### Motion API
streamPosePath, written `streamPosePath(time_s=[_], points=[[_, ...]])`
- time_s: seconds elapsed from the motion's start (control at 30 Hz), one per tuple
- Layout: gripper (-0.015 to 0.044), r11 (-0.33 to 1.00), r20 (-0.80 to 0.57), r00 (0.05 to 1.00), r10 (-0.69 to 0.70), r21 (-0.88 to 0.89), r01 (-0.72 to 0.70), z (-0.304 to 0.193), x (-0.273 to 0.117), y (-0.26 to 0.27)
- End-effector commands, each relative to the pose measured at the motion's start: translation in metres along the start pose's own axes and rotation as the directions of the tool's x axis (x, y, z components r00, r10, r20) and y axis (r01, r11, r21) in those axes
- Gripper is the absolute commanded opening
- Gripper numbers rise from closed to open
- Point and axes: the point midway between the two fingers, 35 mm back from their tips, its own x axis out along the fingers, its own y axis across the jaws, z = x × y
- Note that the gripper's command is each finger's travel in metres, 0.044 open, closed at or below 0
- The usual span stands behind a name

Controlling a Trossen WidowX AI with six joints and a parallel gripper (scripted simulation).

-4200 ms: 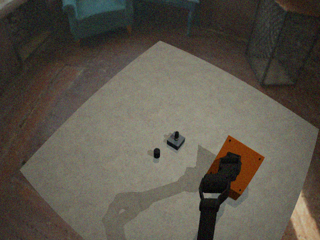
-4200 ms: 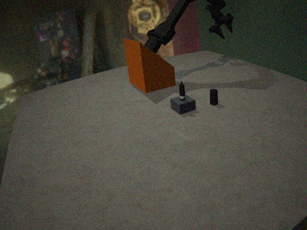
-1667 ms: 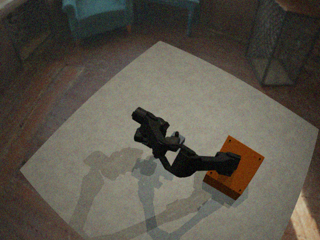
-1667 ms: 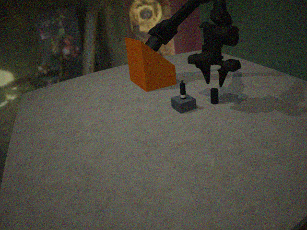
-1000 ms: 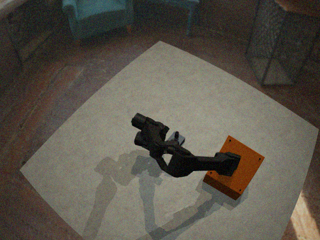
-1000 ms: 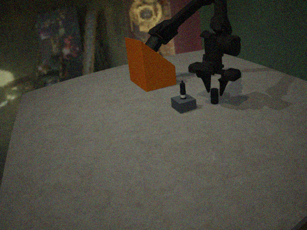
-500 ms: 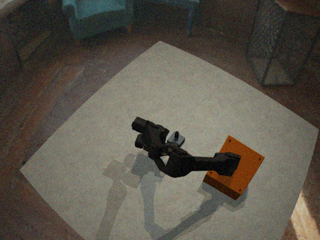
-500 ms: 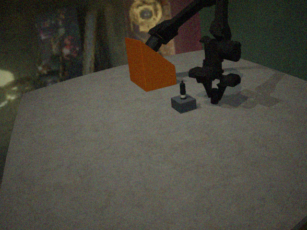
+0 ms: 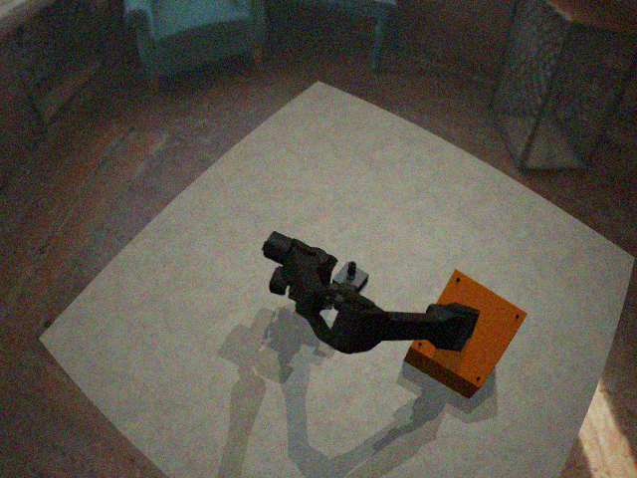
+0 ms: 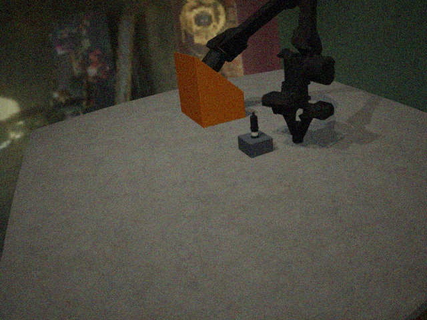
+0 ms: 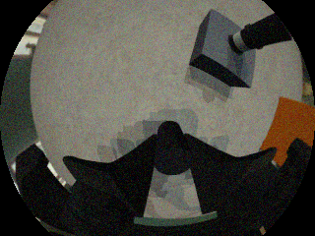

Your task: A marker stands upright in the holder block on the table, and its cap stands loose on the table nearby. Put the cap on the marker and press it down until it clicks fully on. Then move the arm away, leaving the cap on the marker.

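The black marker stands upright in the grey holder block, which also shows in the top view. A pale band shows at its lower end, and its upper end is bare. The black cap stands upright on the table, beside the block. My gripper points down and is shut on the cap, with a fingertip on each side of it. In the top view the arm hides the cap and the fingertips.
The orange wedge-shaped base block carries the arm. It stands behind the holder block in the exterior view. The pale table lies under everything, and the arm's shadows fall across it.
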Motion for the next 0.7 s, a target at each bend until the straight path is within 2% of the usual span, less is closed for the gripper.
streamPosePath(time_s=[0.0, 0.47, 0.67], points=[[0.0, 1.0, 0.006, 1.0, 0.009, -0.005, -0.009, 0.002, -0.012, 0.003], [0.0, 1.0, 0.006, 1.0, 0.009, -0.005, -0.009, 0.001, -0.054, 0.002], [0.0, 1.0, 0.011, 1.0, 0.008, -0.004, -0.008, 0.009, -0.06, -0.001]])
